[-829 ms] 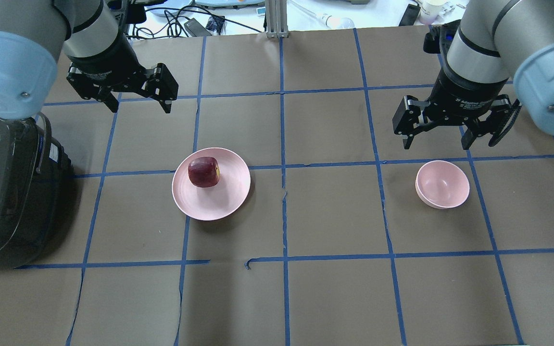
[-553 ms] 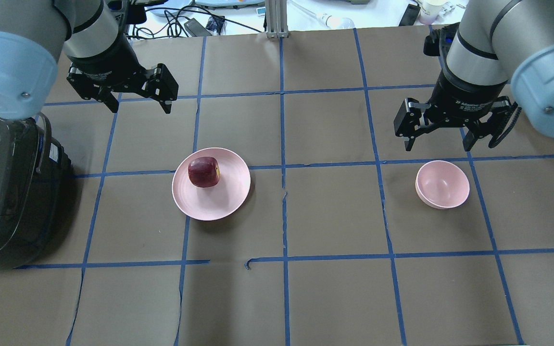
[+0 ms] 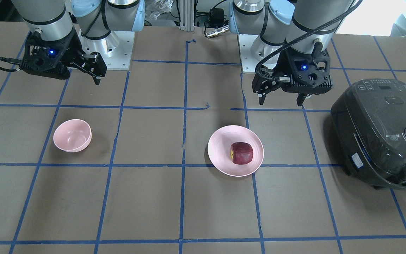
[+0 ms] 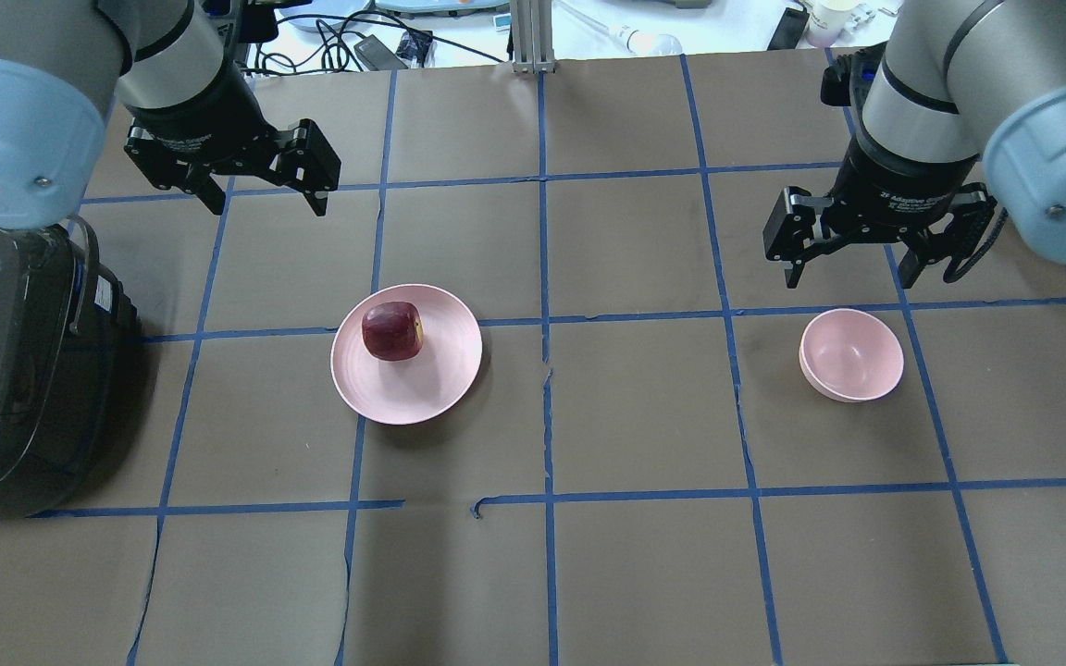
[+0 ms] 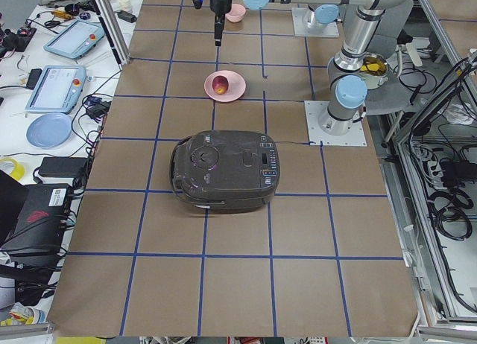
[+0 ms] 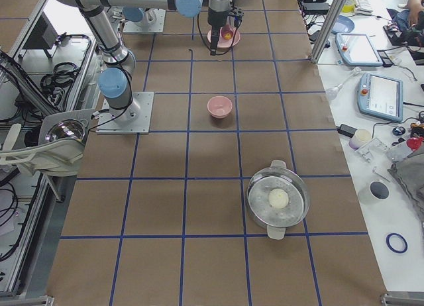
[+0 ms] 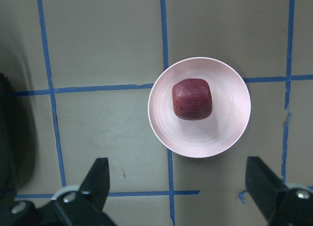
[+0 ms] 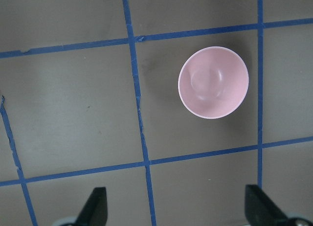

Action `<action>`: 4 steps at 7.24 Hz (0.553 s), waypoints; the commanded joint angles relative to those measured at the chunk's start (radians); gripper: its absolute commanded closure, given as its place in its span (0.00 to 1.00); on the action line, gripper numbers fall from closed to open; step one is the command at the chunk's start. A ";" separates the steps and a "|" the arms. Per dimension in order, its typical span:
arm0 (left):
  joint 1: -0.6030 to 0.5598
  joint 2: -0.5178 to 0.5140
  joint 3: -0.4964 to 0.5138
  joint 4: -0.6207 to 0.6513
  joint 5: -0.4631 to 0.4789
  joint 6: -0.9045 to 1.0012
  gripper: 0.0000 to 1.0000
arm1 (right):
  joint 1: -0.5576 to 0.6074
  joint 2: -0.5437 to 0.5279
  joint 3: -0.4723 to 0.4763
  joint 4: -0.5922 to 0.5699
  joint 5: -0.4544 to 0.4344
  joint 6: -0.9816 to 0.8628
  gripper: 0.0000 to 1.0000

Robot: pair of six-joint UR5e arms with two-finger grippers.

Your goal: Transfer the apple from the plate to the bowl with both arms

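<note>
Apple (image 4: 392, 330) rests on plate (image 4: 440, 379), bowl (image 4: 852, 354) well apart; left gripper (image 4: 266, 205) hangs near plate, right gripper (image 4: 849, 277) near bowl, both fingers spread, gripping nothing.

You get one camera behind the robot's edge looking forward and down, one at the opposite edge facing back, and a distant one at each end. Each wrist camera looks straight down: left on the plate (image 7: 230, 123), right on the bowl (image 8: 230, 91); all exterior views share both.

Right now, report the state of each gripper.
Left gripper: open, holding nothing.
Right gripper: open, holding nothing.
</note>
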 commanded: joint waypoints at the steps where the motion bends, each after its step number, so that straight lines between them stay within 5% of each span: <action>1: 0.001 -0.003 0.007 0.000 -0.003 0.000 0.00 | -0.001 0.002 -0.004 -0.002 0.000 -0.004 0.00; 4: 0.001 -0.001 0.001 -0.001 -0.001 0.000 0.00 | -0.004 0.019 -0.001 -0.020 0.011 0.003 0.00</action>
